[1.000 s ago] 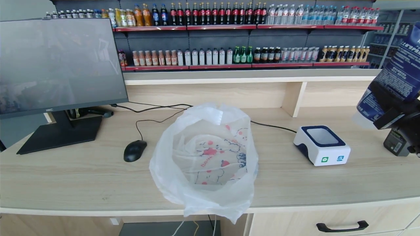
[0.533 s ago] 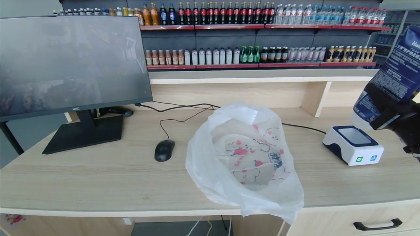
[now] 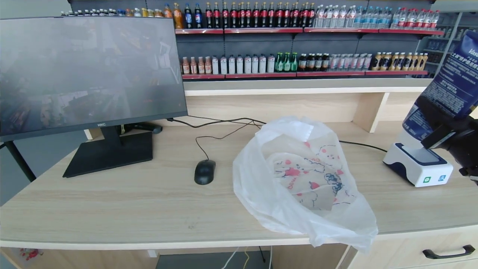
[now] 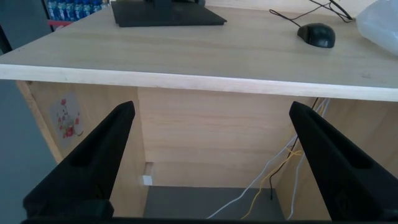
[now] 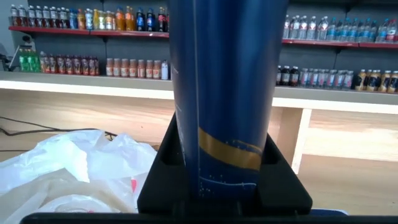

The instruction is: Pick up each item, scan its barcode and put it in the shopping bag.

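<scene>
Above the scanner (image 3: 418,166), right fingers (image 5: 163,175) clamp blue bottle (image 3: 454,85), left fingers (image 4: 93,160) spread wide

Light wood-grain tabletop (image 3: 112,201) is backed by a raised wooden ledge (image 3: 298,90). A dark monitor (image 3: 86,71) and a black mouse (image 3: 204,172) are set on it. Red-edged shelves (image 3: 261,76) stocked with bottles are noted behind, and a drawer handle (image 3: 448,252) below.

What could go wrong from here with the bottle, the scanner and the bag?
The right gripper clamps the blue bottle near its lower end, tilted near the scanner, so it may pivot or slip. I cannot tell whether its barcode faces the scanner, so the scan could miss. The shopping bag sags over the counter front edge; a dropped bottle might drag it off.
</scene>
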You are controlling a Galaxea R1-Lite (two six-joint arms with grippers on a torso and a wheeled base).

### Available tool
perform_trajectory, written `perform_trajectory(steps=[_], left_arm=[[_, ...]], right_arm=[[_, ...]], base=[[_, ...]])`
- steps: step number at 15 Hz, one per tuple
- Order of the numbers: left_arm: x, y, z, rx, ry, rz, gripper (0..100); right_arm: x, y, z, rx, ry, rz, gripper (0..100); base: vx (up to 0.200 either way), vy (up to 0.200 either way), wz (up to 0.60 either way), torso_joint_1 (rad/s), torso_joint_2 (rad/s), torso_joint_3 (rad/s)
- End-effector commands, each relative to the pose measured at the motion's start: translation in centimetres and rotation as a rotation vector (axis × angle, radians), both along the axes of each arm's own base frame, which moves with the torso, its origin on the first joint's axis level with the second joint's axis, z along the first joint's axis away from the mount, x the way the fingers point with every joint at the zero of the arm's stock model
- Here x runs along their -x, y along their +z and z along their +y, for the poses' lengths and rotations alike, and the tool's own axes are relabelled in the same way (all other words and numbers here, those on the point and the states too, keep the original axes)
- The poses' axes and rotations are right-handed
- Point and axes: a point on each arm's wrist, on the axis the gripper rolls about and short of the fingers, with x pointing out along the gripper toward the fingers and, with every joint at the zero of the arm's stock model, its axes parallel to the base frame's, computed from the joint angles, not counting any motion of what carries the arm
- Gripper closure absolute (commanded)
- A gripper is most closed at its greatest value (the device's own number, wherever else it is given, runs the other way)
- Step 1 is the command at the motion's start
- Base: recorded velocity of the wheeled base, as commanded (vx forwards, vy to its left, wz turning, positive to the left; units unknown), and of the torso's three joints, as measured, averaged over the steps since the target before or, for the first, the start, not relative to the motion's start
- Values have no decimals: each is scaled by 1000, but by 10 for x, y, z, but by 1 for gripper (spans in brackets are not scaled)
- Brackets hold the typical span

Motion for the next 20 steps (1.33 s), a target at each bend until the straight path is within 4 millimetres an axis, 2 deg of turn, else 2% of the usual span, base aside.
perform_trajectory(steps=[1,6,11,16,18,20], left_arm=[[0,0,0,0,0,0,0],[0,0,0,0,0,0,0],[0,0,0,0,0,0,0],[0,0,0,2,0,0,0],[0,0,0,2,0,0,0],[0,-1,0,2,0,2,0]], right_arm=[[-1,0,0,3,3,-2,100],[-2,2,3,12,13,-8,100],[-15,10,19,13,77,-44,100],[-34,7,61,12,228,-39,100],[-45,6,91,8,317,-44,100],[-48,1,109,9,365,-34,100]], base=[[0,0,0,0,0,0],[0,0,0,0,0,0],[0,0,0,0,0,0],[0,0,0,0,0,0],[0,0,0,0,0,0],[0,0,0,0,0,0]])
